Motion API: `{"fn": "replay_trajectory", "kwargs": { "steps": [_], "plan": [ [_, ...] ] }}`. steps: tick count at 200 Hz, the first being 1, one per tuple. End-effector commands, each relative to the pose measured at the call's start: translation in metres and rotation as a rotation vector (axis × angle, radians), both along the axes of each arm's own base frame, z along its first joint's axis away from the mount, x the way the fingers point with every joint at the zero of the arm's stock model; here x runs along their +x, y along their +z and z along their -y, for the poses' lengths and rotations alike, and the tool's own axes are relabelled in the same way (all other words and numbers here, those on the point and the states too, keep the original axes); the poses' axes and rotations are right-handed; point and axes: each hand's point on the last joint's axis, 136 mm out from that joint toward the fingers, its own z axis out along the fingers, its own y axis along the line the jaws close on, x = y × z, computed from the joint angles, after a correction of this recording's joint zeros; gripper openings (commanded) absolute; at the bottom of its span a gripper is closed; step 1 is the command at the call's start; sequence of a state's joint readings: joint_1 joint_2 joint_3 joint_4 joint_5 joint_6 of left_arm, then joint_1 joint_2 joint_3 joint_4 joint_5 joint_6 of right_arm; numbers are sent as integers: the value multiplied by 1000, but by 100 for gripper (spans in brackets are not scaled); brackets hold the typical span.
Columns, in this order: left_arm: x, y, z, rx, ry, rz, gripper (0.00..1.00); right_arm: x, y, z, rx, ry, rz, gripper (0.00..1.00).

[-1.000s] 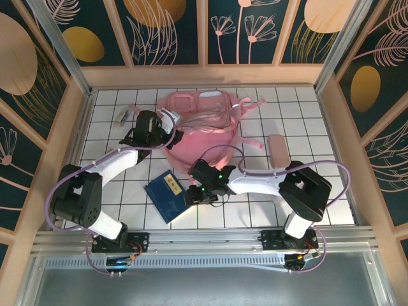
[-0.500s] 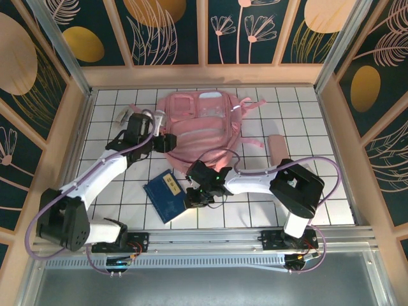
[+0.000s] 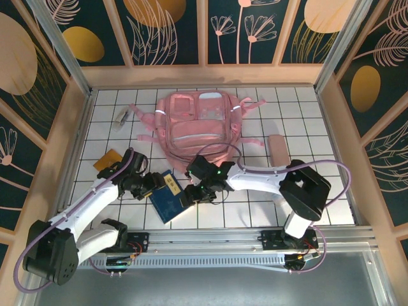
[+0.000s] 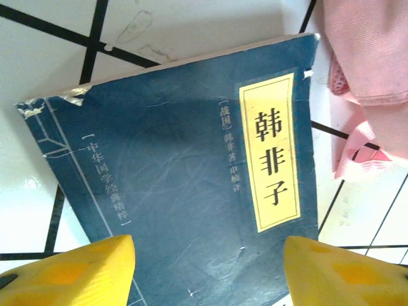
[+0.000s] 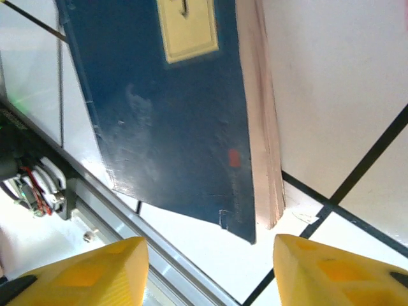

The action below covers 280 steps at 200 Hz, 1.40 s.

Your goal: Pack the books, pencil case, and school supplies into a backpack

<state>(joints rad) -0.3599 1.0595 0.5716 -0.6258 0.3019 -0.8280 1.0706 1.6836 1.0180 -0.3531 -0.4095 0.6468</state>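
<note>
The dark blue book point(image 3: 167, 196) with a yellow title patch lies flat on the white tiles in front of the pink backpack point(image 3: 197, 124). My left gripper point(image 3: 152, 185) hovers open over the book's left part. In the left wrist view its yellow fingers point(image 4: 70, 274) straddle the cover point(image 4: 178, 178). My right gripper point(image 3: 195, 192) is open at the book's right edge. In the right wrist view the book's near corner point(image 5: 172, 108) lies just ahead of the gripper point(image 5: 210, 277). An orange pad point(image 3: 107, 159) and a small grey-white piece point(image 3: 121, 115) lie at the left. A pale tan pencil case point(image 3: 277, 148) lies at the right.
Wooden walls point(image 3: 70, 134) close the tiled floor on three sides. An aluminium rail point(image 3: 204, 237) runs along the near edge, close under the right gripper point(image 5: 159, 255). Pink backpack straps point(image 4: 366, 64) lie just beyond the book.
My left arm has swung from the backpack down to the book, and the backpack now lies flat. The orange pad has come into view. The right gripper has opened a little wider at the book's edge.
</note>
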Motion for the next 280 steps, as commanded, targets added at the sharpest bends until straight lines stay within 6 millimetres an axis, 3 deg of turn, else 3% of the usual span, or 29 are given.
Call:
{"fn": "replay_trajectory", "kwargs": {
  "steps": [1,40,56,86,111,137,167,280],
  "plan": [
    [-27,-21,-16,56,87,-143,61,23,10,6,-7,1,62,56],
    [-36,-29,-38,171,119,-164,59,38,-8,-21,24,29,67,56],
    [-34,-35,-31,132,121,-161,59,39,-18,-27,31,37,53,54],
    [-30,-52,-12,8,142,-170,54,41,-40,-32,10,53,22,42],
    [-23,-52,-4,-47,141,-125,46,29,-41,-40,58,79,-28,30],
    [-15,-40,20,-205,96,-71,39,18,-37,-49,124,87,-83,17],
    [-10,-21,28,-256,56,-16,30,12,-35,-50,152,76,-111,4],
    [-7,38,52,-436,-62,114,30,13,-53,-41,95,28,-116,0]
  ]
}}
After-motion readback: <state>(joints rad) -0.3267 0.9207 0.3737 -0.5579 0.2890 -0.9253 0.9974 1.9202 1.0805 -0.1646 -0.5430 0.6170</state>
